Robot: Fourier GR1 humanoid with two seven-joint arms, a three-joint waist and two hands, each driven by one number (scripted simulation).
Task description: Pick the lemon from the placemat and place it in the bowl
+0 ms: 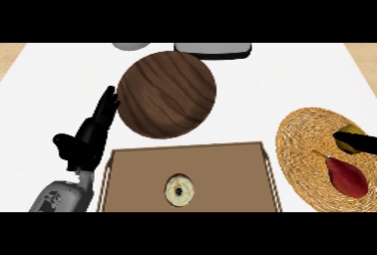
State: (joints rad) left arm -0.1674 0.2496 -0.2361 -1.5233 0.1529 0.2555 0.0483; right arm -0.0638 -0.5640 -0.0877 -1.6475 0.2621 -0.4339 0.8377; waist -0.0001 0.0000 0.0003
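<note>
Wood-grain bowl [167, 94] — woven straw placemat [313, 159]

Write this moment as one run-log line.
left hand: open, resting left of dark round wooden bowl | right hand: at yellow lemon on round woven straw placemat, grip unclear | bowl: empty

Yellow lemon [352, 132] at three o'clock, on round woven placemat [309, 149], largely hidden; dark wooden bowl [167, 94] at eleven o'clock.
</note>
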